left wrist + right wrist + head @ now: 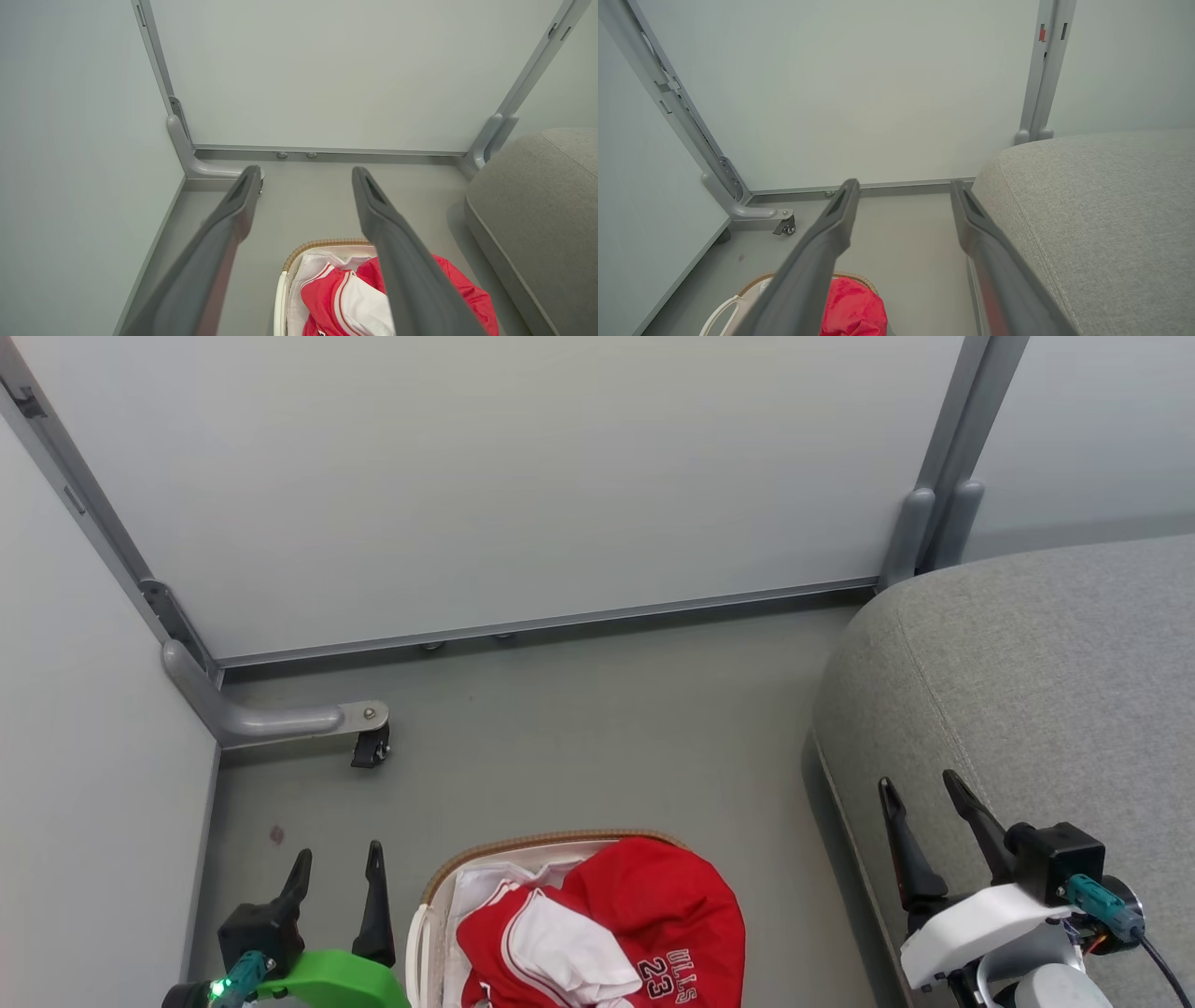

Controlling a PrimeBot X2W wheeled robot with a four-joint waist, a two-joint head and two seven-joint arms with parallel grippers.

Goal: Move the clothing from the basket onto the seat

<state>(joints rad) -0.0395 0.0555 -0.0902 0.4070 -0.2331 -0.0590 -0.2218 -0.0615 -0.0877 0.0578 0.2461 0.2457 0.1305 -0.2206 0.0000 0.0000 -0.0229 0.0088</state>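
Under me smooth grey floor (597, 737), pale framed wall panels (485, 476), big grey fabric sofa seat (1046, 663) at my right, shiny red-and-white basketball clothing (644, 915) heaped in the brown-rimmed oval white plastic basket (523, 845), my left gripper (339, 851) and right gripper (918, 780) spread wide, empty

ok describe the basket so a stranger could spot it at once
Find the big grey seat on the right. On the floor just left of it, at the head view's bottom edge, stands the basket. Its brown woven rim and heap of red clothing set it apart from the grey surroundings.
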